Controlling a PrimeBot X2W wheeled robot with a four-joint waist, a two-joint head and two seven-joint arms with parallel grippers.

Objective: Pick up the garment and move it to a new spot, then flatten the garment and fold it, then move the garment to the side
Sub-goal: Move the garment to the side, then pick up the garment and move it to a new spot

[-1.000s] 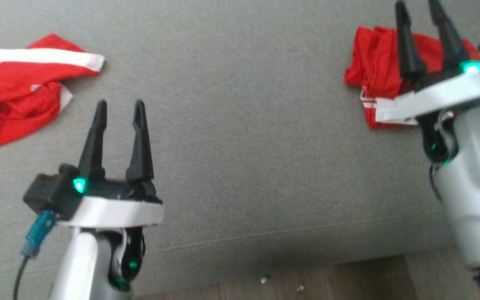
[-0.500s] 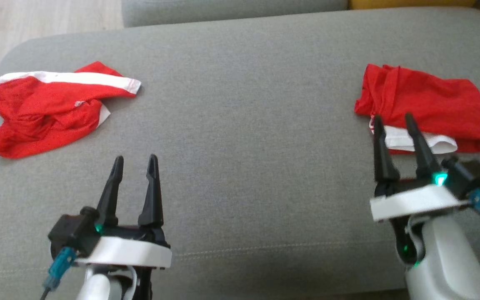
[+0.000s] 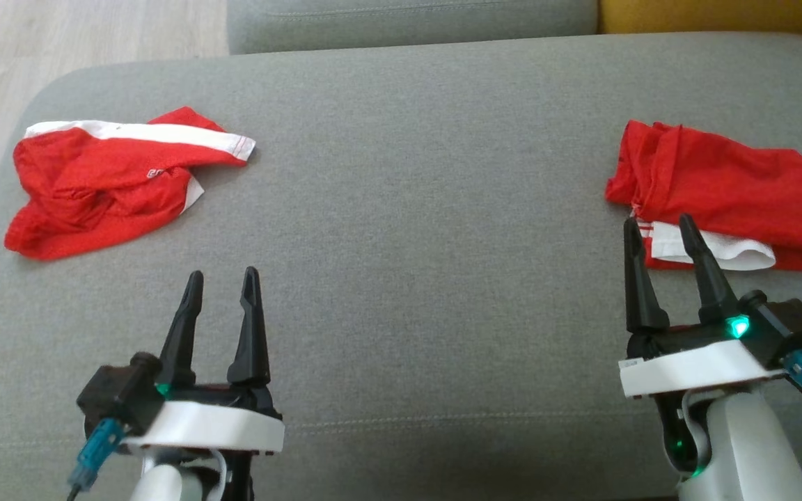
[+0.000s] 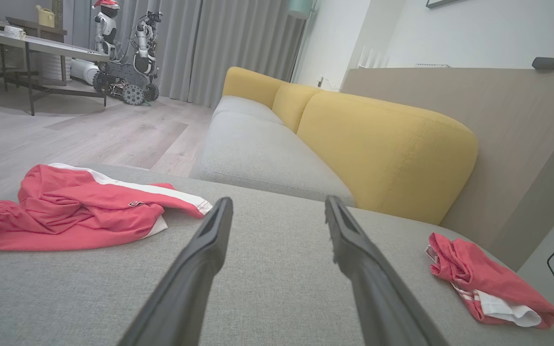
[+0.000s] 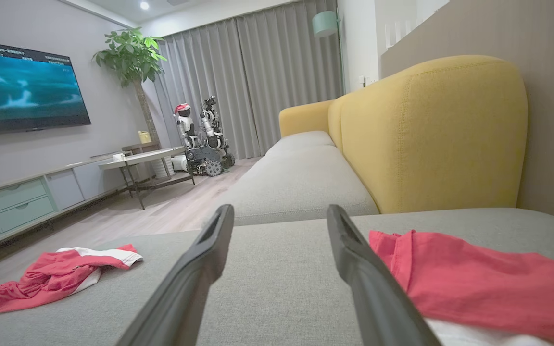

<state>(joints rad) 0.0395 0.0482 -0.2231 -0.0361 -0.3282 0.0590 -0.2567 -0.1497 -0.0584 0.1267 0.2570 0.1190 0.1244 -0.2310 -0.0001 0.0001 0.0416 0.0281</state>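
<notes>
On the grey sofa cushion (image 3: 408, 209), the crumpled red shorts (image 3: 115, 181) lie far left of my spread, empty left gripper (image 3: 223, 273), while my equally spread right gripper (image 3: 658, 221) hovers just beside the folded red garment (image 3: 721, 188), which I judge any careless sweep could snag and unfold.

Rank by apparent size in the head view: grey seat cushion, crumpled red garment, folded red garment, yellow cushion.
Largest: grey seat cushion
Next: crumpled red garment and folded red garment, too alike to rank
Smallest: yellow cushion, a thin strip

Right gripper (image 5: 278, 210) spread wide, grey sofa (image 5: 277, 283), folded red garment (image 5: 474, 283) alongside
</notes>
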